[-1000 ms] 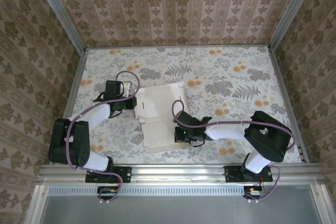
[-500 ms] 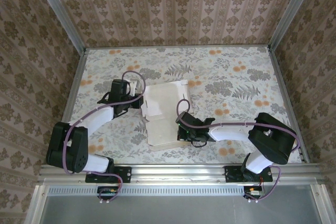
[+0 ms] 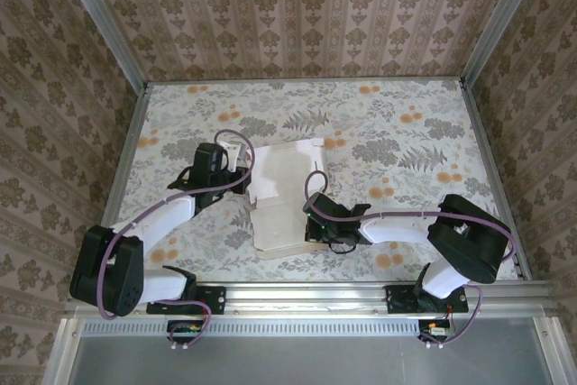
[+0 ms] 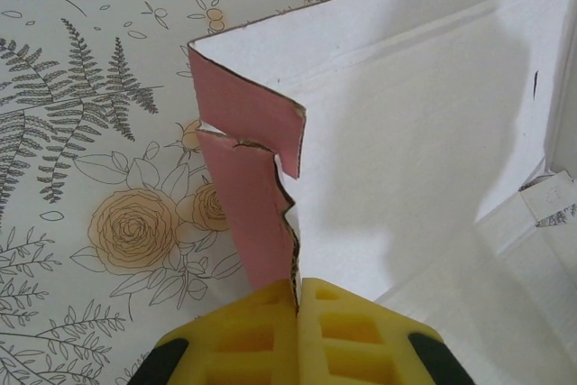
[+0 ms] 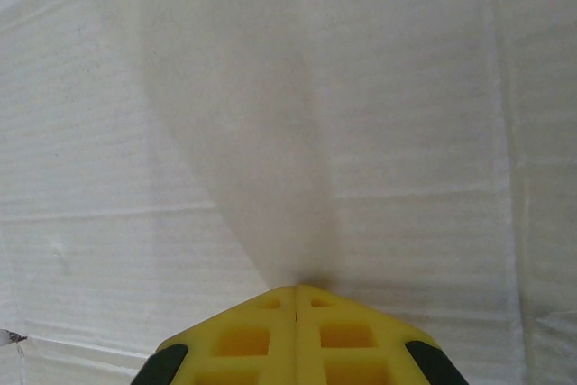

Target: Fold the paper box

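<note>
While the left end effector [image 4: 296,288], pinched shut on the pink side flap [image 4: 248,214], has swung inward since a second ago, that flap now stands upright on the paper box [image 3: 281,200], centre frame on the tabletop [image 3: 415,123]; the right end effector [image 5: 296,293], closed, pins the pale base panel [image 5: 270,87], so one wall is forming.

The box [image 3: 287,188] was off-white inside, its side flap [image 4: 252,196] pink. Around the box, the table [image 3: 406,123] was pale with grey ferns and orange roses. Behind the box, the walls [image 3: 297,6] bore tan floral stripes. The left gripper [image 4: 296,288] and right gripper [image 5: 296,291] were yellow.
</note>
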{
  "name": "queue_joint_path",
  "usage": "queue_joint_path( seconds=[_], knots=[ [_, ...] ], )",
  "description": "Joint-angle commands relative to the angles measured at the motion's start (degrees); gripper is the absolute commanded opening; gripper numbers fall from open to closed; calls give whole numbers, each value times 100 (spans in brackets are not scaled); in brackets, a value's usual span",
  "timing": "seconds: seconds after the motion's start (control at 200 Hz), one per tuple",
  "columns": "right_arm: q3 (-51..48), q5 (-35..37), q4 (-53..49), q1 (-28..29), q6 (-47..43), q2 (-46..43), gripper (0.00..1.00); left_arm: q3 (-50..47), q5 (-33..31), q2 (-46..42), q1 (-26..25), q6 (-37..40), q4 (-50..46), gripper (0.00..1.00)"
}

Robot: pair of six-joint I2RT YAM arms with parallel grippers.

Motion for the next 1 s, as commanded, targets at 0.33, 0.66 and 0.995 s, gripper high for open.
queue_joint_path(
  seconds=[0.33, 0.66, 0.995],
  knots=[
    [-201, 409, -21, -2, 124, 52, 0, -240, -1049, -415, -722, -390, -1693, 3],
    [-193, 487, -12, 94, 132, 12, 0, -220, -1596, -540, -1138, -757, -2354, 3],
    [-196, 479, 101, 164, 144, 45, 0, -351, -1783, -714, -1275, -1112, -2672, 3]
  ],
)
